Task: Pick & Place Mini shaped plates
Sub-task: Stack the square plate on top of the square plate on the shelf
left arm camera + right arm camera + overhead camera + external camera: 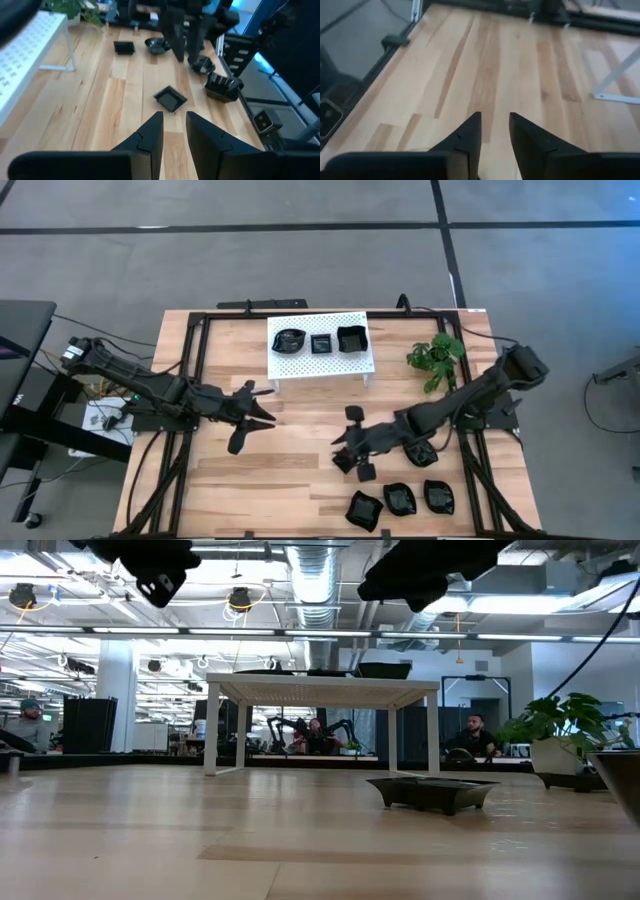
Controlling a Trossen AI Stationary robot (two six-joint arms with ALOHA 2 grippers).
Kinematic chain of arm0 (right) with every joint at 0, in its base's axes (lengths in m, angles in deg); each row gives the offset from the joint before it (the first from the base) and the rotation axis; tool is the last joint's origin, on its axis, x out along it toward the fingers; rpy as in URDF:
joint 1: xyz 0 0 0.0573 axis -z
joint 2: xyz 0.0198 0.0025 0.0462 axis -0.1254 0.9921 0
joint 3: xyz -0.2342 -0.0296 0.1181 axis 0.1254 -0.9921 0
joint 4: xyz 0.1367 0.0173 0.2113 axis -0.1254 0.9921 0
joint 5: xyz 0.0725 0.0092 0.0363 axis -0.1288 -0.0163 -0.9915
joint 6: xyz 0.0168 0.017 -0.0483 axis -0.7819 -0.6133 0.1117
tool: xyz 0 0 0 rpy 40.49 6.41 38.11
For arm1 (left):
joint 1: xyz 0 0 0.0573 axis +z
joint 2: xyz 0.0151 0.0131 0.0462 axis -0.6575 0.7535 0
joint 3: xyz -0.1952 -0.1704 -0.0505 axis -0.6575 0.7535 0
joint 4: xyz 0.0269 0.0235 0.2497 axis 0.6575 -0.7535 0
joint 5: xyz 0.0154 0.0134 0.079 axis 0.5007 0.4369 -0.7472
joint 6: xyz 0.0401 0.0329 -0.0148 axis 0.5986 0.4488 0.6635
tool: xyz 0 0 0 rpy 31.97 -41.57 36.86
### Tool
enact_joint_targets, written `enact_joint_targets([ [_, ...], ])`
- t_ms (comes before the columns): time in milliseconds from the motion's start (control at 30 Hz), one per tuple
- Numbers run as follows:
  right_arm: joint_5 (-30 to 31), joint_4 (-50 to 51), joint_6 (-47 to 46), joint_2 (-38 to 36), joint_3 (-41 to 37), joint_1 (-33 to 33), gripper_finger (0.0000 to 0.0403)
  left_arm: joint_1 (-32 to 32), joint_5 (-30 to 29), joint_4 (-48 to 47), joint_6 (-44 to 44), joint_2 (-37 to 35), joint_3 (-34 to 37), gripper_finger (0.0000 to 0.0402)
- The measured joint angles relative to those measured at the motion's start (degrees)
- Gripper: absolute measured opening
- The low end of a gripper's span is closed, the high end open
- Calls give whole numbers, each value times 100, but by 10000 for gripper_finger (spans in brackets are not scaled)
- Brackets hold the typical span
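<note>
Plates (321, 341): 3 on white rack (300, 363) | left tool (262, 406) open, empty | right tool (349, 442) open, empty

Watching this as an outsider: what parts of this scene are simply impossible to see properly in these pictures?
- Plate under the right arm: high view, the arm covers most of it.
- Dishes on the white rack: low view sees them edge-on; their shapes don't show.
- Both grippers: low view, cut off by the top edge.
- Dishes by the table edge: left wrist view, blurred, count unclear.
- Plates near the right gripper: right wrist view shows none.
</note>
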Motion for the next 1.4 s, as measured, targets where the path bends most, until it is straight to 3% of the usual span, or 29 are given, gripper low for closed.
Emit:
enact_joint_targets([
  [267,-45,1659,2,721,1032,-272,162,142,1,353,305,-1,-2,85],
  [467,-50,1898,-35,1165,1138,-545,184,380,1,404,339,-1,-2,85],
  [733,-27,2205,-41,1639,1137,-799,175,620,0,442,339,-1,-2,85],
  [1200,-139,2841,-353,1914,1123,-504,145,623,5,574,339,-1,-4,85],
  [1400,-192,2826,-309,1854,1137,-428,109,623,5,608,339,-1,-4,85],
])
